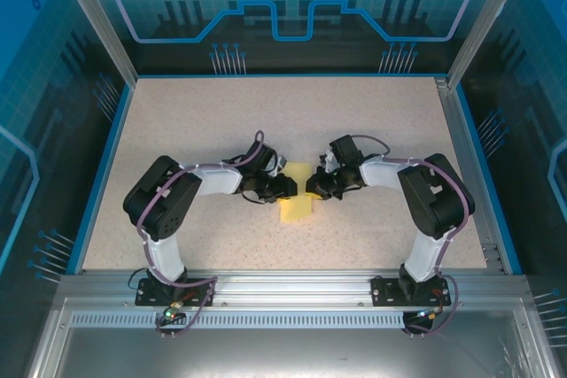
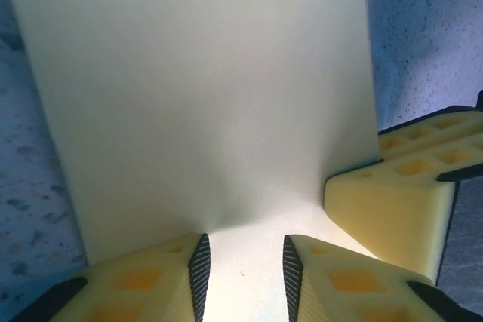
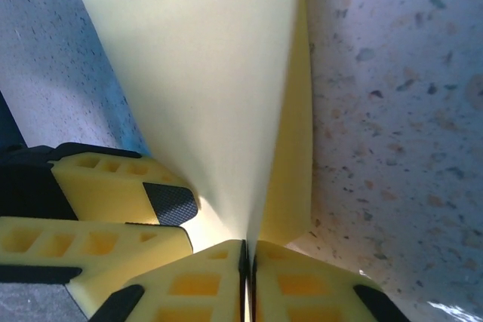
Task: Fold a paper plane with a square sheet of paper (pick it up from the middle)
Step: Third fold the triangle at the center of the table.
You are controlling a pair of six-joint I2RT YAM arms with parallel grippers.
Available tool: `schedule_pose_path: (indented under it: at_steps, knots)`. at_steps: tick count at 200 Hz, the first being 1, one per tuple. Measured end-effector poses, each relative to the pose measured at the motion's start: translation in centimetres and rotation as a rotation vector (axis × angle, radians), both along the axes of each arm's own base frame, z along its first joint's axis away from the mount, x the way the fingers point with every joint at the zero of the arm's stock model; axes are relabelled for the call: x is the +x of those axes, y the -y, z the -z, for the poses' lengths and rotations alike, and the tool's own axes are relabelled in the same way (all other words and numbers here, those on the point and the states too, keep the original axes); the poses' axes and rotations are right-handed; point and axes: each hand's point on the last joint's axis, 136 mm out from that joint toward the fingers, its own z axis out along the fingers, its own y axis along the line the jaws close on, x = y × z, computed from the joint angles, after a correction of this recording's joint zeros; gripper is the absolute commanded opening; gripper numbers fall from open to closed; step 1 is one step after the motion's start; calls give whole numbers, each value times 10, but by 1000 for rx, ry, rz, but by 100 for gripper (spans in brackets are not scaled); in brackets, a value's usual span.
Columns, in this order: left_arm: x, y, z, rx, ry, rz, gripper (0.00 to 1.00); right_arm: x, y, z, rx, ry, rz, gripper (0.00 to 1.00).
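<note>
The square sheet of paper (image 1: 295, 208) lies near the middle of the surface (image 1: 390, 121), a little toward its near edge and partly raised between both hands. My right hand (image 3: 247, 256) is clamped on the paper's edge. My left hand (image 2: 245, 271) stands close by, with paper between its fingers but not gripped. Risk: a pull from this single pinch could tear or twist the thin sheet, and closing the left hand off-line would set a crooked crease.
</note>
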Motion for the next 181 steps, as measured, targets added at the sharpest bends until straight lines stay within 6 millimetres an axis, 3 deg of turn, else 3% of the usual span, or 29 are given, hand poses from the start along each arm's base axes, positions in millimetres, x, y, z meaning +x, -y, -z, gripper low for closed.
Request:
schedule_pose_path:
  at_steps: [21,46,83,124,181]
  knots:
    - [0,-4,-13,15,53,12,46,2,-1,-3,3,2,0,8]
    - [-6,-1,-43,15,177,55,51,1,-1,-3,-1,-6,0,8]
    - [-41,18,-73,65,371,197,54,-1,0,-3,-3,-19,-2,8]
    - [-74,26,-62,214,492,322,54,-1,-2,-4,3,-26,-5,8]
    - [-85,27,-35,419,585,422,58,-1,-2,-5,7,-30,-8,8]
